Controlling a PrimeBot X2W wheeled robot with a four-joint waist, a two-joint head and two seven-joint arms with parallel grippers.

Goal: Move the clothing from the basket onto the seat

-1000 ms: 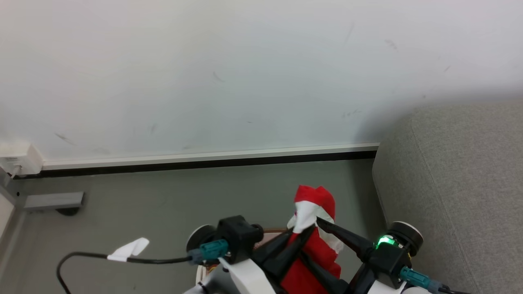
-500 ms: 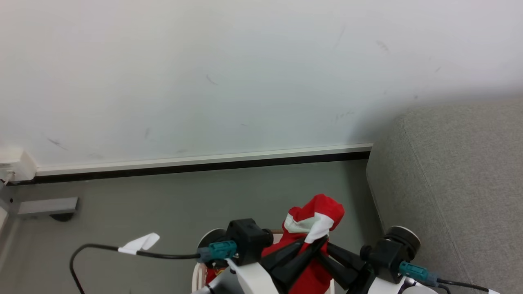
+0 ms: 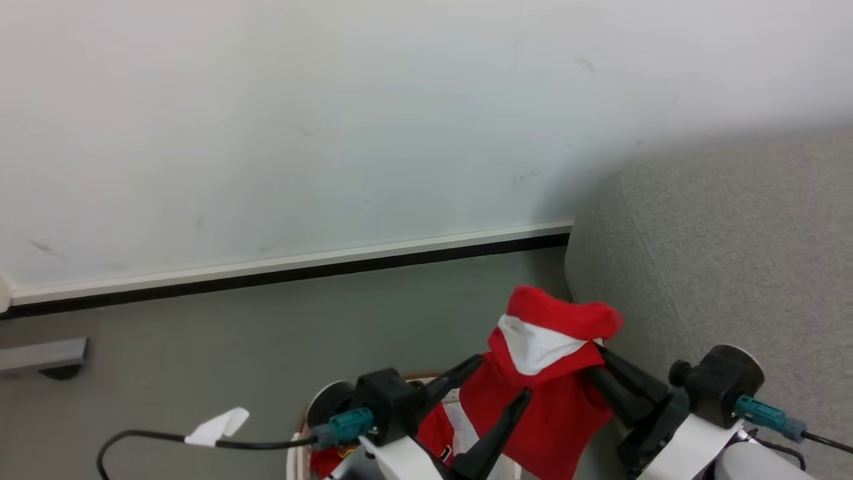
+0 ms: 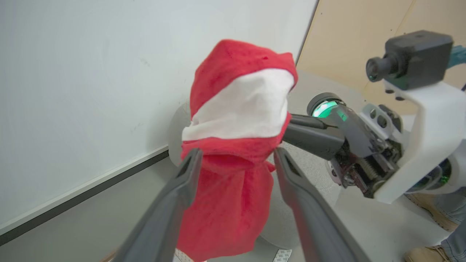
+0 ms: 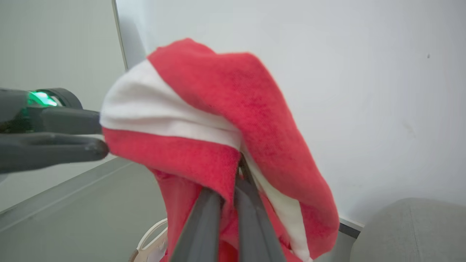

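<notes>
Head view: right tool (image 3: 598,357) pinches clothing (image 3: 541,387) aloft.

Right claw (image 5: 230,191) pinching red garment (image 5: 211,87); left claw (image 5: 100,133) just beside

Head camera high, downward toward wall (image 3: 333,120); wrist cameras close, opposite sides of one red garment (image 3: 556,400).

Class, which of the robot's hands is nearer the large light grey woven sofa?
Right. The right hand, shut on the red and white fabric garment, hangs beside the rounded edge of the grey sofa; the open left hand sits beyond the garment, farther away.
</notes>
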